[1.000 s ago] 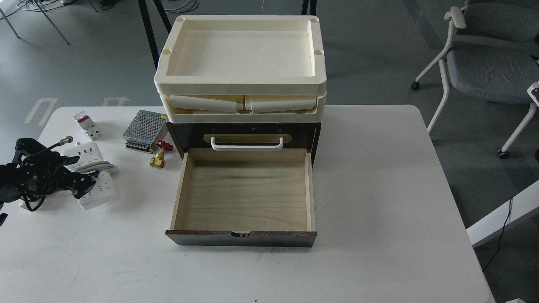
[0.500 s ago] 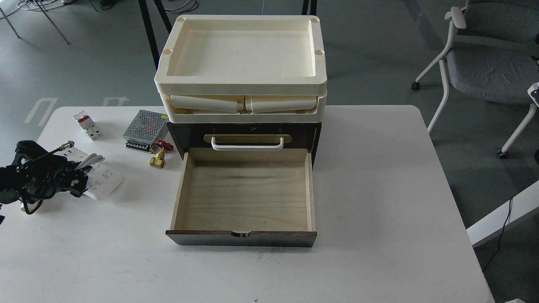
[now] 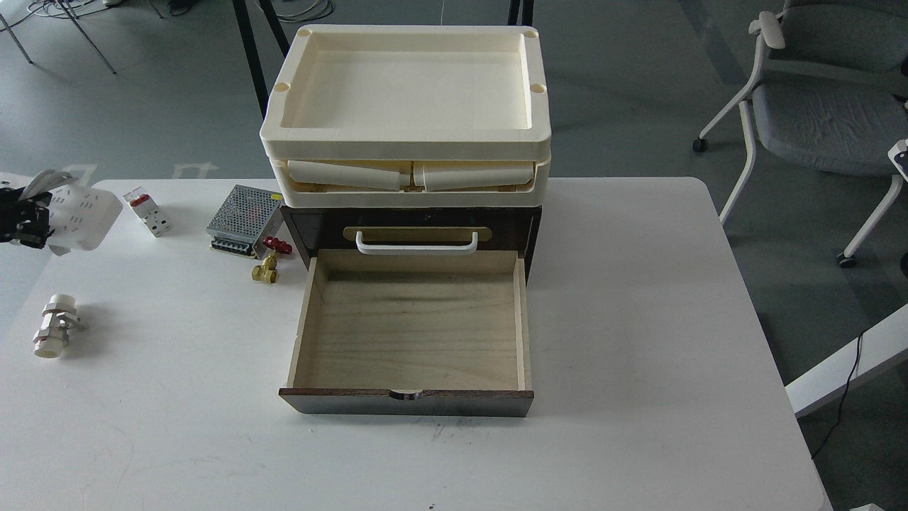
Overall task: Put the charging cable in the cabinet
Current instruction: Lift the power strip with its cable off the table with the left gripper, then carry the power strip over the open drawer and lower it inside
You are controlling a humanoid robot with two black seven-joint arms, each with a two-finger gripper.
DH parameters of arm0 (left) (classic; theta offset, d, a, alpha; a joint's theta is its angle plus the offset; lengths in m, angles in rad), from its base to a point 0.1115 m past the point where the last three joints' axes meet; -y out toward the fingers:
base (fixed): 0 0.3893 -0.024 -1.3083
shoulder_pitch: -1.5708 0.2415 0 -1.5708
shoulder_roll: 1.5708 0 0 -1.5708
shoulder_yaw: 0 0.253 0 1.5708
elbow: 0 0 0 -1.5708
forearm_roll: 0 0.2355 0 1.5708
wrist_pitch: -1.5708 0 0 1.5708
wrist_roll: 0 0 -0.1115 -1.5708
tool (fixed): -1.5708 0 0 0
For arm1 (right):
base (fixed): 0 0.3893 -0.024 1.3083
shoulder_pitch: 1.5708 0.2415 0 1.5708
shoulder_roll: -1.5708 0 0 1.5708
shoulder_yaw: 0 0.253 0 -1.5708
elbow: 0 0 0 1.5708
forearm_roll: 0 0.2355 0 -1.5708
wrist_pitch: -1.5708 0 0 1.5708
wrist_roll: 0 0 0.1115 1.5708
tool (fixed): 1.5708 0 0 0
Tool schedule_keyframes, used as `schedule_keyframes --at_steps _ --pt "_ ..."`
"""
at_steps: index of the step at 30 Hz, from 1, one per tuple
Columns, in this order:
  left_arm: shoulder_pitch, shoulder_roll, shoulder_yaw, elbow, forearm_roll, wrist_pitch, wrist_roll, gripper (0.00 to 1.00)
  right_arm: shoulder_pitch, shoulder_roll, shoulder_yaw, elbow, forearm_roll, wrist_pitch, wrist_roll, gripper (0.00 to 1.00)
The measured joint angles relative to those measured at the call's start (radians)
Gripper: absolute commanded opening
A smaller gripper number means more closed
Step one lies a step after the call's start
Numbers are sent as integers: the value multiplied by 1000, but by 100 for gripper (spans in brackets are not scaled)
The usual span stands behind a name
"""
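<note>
The charging cable (image 3: 81,216), a white power strip with its cord looped around it, is held up off the table at the far left edge. My left gripper (image 3: 28,216) is shut on its left end; only the gripper's tip shows at the frame edge. The cabinet (image 3: 411,227) is dark brown wood in the middle of the table. Its lower drawer (image 3: 411,326) is pulled out, with a bare pale plywood inside. A white bar handle (image 3: 416,243) marks the drawer above it. My right gripper is out of view.
Two stacked cream plastic trays (image 3: 406,92) sit on the cabinet. A white-and-red breaker (image 3: 147,211), a perforated metal box (image 3: 245,218) and a brass valve with red handle (image 3: 269,259) lie left of the cabinet. A white pipe fitting (image 3: 53,335) lies at the left front.
My left gripper has lifted the power strip off the table and carried it up and to the left. The white pipe fitting it was hiding now shows.
</note>
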Motion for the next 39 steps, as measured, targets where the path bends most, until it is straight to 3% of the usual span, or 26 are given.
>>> schedule_keyframes --at_steps 3,5,8,13,16,19,26,39 --pt "-25 178 -9 -254 -96 -150 0 0 0 0 0 -3 0 0 0 100" --pt "-35 328 -12 -484 -219 -273 0 0 0 0 0 -7 0 0 0 100" --pt "-36 508 -12 -786 -397 -385 0 0 0 0 0 -10 0 0 0 100" --pt "-32 662 -3 -1177 -611 -431 0 0 0 0 0 -23 -1 0 0 100" --pt "-31 668 -1 -1319 -711 -439 0 0 0 0 0 -31 -1 0 0 100" --pt "-26 573 -1 -1364 -774 -434 0 0 0 0 0 -45 -1 0 0 100" --pt "40 311 -1 -1334 -796 -377 0 0 0 0 0 -62 -1 0 0 100" --pt "151 59 0 -1012 -796 -374 0 0 -1 14 0 -87 0 0 0 100"
